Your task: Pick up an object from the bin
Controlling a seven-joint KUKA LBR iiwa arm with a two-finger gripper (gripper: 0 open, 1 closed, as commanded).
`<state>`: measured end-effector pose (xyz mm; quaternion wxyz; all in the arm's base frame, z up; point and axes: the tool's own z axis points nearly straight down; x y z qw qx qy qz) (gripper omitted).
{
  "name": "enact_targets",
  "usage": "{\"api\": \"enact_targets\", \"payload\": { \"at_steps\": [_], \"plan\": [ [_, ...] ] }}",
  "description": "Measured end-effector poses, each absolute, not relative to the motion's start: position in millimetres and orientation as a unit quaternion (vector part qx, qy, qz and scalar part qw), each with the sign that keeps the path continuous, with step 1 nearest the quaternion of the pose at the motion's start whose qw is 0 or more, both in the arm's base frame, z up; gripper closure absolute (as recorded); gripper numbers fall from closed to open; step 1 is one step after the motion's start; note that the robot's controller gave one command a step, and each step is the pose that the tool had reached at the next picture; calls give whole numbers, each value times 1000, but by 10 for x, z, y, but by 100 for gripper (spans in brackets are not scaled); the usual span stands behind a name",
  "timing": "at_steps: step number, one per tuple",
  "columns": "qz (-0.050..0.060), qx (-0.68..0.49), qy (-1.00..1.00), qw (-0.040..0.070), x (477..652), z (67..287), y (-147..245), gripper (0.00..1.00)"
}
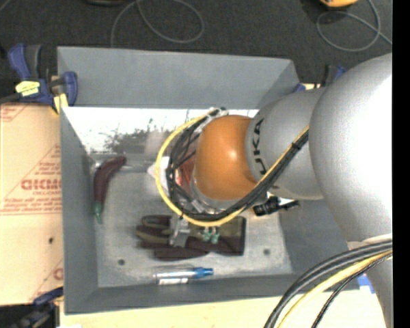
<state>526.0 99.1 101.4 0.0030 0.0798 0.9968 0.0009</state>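
My gripper hangs below the wrist and is down on a dark brown, glove-like thing in the front middle of the bin. Part of that thing is hidden under the gripper. A clear pen with a blue cap lies just in front of it, close to the bin's front wall. At the left lies a long dark maroon thing with a green tip, well apart from the gripper.
A small white thing peeks out at the left edge of the wrist cover, mostly hidden. The arm and its orange cover span the bin's right half. Bare bin floor shows between the maroon thing and the dark one.
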Motion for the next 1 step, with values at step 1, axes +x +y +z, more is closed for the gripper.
{"api": "enact_targets", "payload": {
  "at_steps": [1],
  "plan": [
    [1, 46, 999, 5, 5436, 1213, 1265, 100]
  ]
}}
